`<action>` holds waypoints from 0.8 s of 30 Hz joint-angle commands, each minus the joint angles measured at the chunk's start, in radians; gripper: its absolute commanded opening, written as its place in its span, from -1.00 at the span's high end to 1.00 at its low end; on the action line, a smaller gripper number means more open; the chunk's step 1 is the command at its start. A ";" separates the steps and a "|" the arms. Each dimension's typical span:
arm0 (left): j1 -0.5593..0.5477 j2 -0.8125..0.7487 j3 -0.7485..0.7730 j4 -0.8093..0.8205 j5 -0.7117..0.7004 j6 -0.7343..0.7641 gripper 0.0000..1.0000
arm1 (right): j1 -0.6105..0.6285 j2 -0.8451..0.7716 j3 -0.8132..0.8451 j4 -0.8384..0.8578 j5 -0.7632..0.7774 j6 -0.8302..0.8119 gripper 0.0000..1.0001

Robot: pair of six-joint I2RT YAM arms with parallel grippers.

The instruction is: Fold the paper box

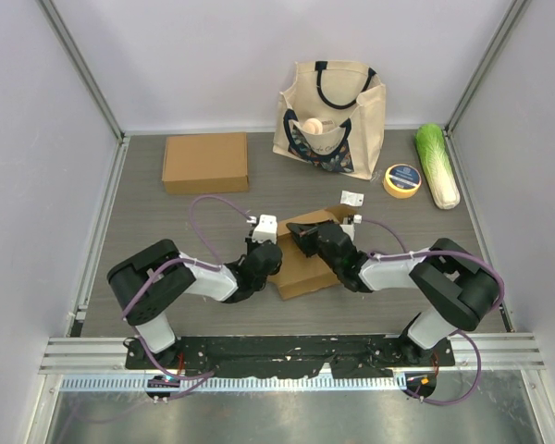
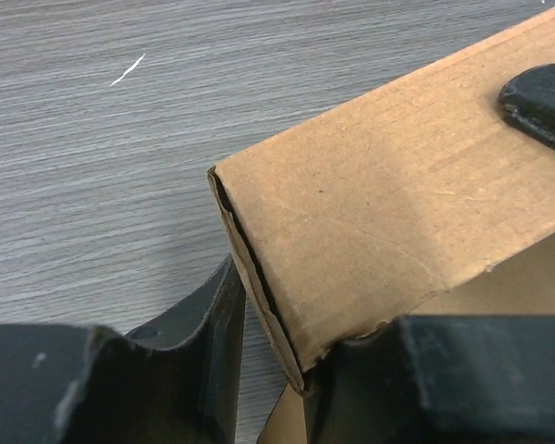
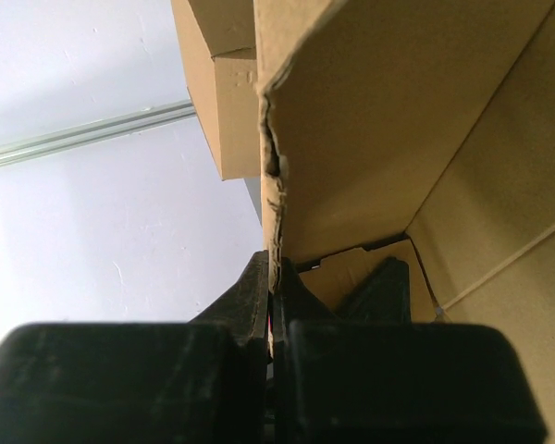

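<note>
The paper box (image 1: 301, 268) is lying near the middle of the desk (image 1: 148, 213), just in front of the two arm bases, partly assembled, with its far end standing open. Both arms are reaching inward and meeting at it.

The left claw (image 1: 264, 250) is sitting at the box's left end, narrowly parted. In the left wrist view its fingers (image 2: 203, 342) are straddling the box's end wall at a corner. One finger is lying outside the wall with a sliver of desk showing between it and the cardboard, and the other is pressing up against the box from the inner side.

The right claw (image 1: 305, 236) is pinching tight on a raised flap (image 3: 273, 185) of the box at its far side. In the right wrist view the flap's ragged edge is running straight down between the closed fingers (image 3: 250, 305), and the box's brown interior is opening out to the right.

Well apart, toward the back of the desk, a closed brown carton (image 1: 205, 162) is lying flat on the left. A tote bag (image 1: 331, 111) is standing in the middle, a roll of yellow tape (image 1: 402, 179) is lying to its right, and a napa cabbage (image 1: 437, 165) is lying by the right wall. A small white tag (image 1: 351, 198) is resting just behind the box.
</note>
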 commanded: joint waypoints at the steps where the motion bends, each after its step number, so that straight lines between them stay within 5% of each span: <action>1: 0.003 0.052 -0.002 0.103 -0.089 0.025 0.42 | 0.038 0.016 -0.031 -0.030 -0.028 0.020 0.99; 5: 0.003 0.125 0.053 0.016 -0.215 -0.055 1.00 | 0.058 -0.015 -0.033 -0.050 0.007 0.037 0.99; 9: 0.005 0.157 0.111 -0.182 -0.297 -0.189 1.00 | 0.090 -0.050 -0.043 -0.070 0.053 0.077 0.99; 14: 0.003 0.142 -0.017 0.155 -0.170 -0.027 1.00 | 0.089 -0.059 -0.040 -0.081 0.059 0.048 0.94; 17: 0.005 0.145 -0.039 0.204 -0.085 0.019 1.00 | 0.051 -0.131 -0.039 -0.087 0.015 -0.152 0.40; 18: 0.005 0.145 -0.048 0.221 -0.062 0.028 1.00 | 0.038 -0.162 -0.033 -0.169 0.004 -0.224 -0.11; 20: 0.005 0.128 -0.063 0.220 -0.041 0.027 1.00 | -0.006 -0.261 0.042 -0.351 -0.048 -0.508 -0.54; 24: 0.005 0.088 -0.060 0.163 -0.037 0.024 1.00 | -0.040 -0.452 0.139 -0.762 -0.099 -1.024 -0.67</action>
